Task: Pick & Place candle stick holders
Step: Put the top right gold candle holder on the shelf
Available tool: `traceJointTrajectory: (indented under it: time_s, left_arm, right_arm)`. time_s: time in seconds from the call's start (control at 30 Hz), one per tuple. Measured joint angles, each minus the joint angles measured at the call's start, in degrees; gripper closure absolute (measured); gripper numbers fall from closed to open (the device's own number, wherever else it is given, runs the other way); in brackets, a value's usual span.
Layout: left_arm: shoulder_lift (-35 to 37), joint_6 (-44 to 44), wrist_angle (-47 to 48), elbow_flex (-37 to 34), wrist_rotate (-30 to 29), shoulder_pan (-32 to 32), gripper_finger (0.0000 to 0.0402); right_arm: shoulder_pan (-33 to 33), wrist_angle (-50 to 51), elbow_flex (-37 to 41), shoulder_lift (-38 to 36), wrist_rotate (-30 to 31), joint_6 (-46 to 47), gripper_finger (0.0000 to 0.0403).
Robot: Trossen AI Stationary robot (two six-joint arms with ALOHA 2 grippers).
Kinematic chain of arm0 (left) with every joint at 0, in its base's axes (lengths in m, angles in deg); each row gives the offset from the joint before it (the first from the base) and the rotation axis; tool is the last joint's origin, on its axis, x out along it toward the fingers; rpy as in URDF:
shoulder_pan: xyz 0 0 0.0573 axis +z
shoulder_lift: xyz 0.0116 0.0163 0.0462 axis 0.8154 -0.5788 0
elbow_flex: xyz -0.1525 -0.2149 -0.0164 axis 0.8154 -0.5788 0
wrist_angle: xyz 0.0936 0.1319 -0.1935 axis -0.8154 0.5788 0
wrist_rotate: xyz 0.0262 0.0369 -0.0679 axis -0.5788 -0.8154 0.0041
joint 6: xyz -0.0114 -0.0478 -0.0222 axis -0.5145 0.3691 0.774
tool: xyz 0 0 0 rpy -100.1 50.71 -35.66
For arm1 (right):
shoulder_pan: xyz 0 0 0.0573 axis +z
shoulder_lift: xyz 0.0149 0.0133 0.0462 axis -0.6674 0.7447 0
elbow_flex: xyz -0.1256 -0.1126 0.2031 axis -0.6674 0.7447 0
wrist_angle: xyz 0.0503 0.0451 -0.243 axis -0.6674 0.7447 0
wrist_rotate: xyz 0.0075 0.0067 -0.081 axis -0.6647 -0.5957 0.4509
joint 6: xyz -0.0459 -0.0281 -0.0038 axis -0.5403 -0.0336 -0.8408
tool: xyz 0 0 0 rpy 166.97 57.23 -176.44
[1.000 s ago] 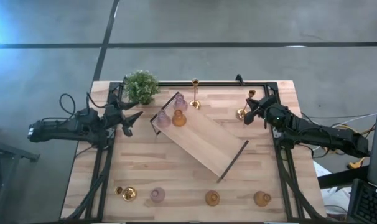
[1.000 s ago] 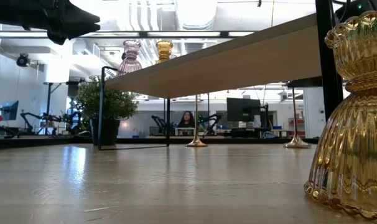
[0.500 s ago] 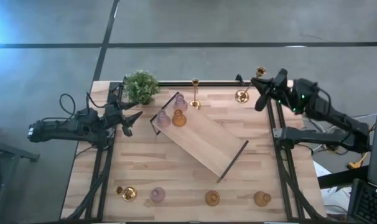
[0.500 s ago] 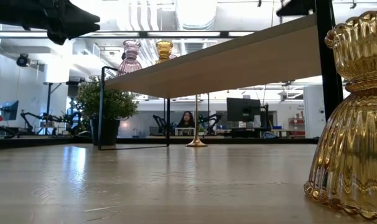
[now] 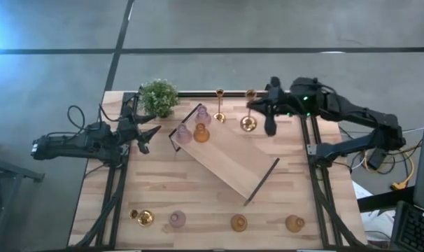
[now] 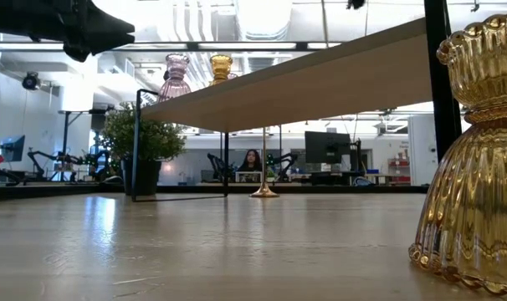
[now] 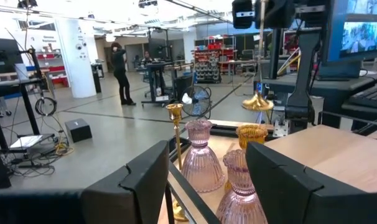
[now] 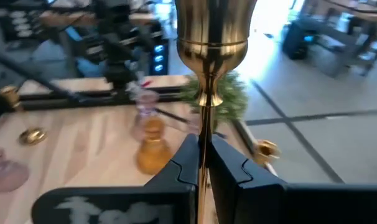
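Swung inward from the table's right far corner, right gripper (image 5: 257,106) now above the far edge, fingers clenched on the stem of a gold holder (image 5: 248,123) lifted clear of the table (image 5: 198,203) and carried toward the tray (image 5: 229,164). Seen past the right wrist, stem pinched upright between both fingers (image 8: 187,163), cup (image 8: 212,28) above them. Means pickup done, transport under way; placement on the tray probably next, not yet begun. Already on the tray's far-left end: two pink holders (image 5: 202,114) and an amber one (image 5: 201,133). Another gold holder (image 5: 219,105) standing at the far edge, just beyond the tray. Along the near edge, waiting: gold (image 5: 143,218), pink (image 5: 177,220), two amber (image 5: 239,223). Left gripper (image 5: 147,134) idle over the left edge beside the plant (image 5: 158,97), fingers spread, grasping nothing.
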Motion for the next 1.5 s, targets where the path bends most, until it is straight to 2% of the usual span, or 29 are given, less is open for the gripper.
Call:
traceJointTrajectory:
  time_s: [0.2,0.57,0.8,0.97,1.27,1.5]
  left_arm:
    - [0.0,0.17,0.11,0.0,-0.02,0.0,0.0183]
    - [0.0,1.51,0.13,0.0,0.0,0.0,0.0183]
    - [0.0,1.51,0.15,0.0,0.0,0.0,0.0183]
    - [0.0,1.51,0.2,0.0,0.0,0.0,0.0183]
    - [0.0,1.5,0.87,-0.01,-0.02,0.0,0.0183]
    - [0.0,1.5,0.98,-0.02,-0.01,0.01,0.0183]
  right_arm:
    - [4.33,-7.14,0.77,3.66,-0.93,-1.8,0.0393]
    - [4.09,-15.85,2.25,8.12,-5.56,-1.12,0.0392]
    - [2.45,-17.14,2.64,10.73,-5.99,-1.14,0.0392]
    - [0.39,-20.48,2.93,13.11,-10.38,0.07,0.0392]
    - [-2.86,-23.08,3.04,15.32,-13.28,1.03,0.0392]
    - [-3.69,-23.23,3.04,17.11,-13.35,1.26,0.0392]
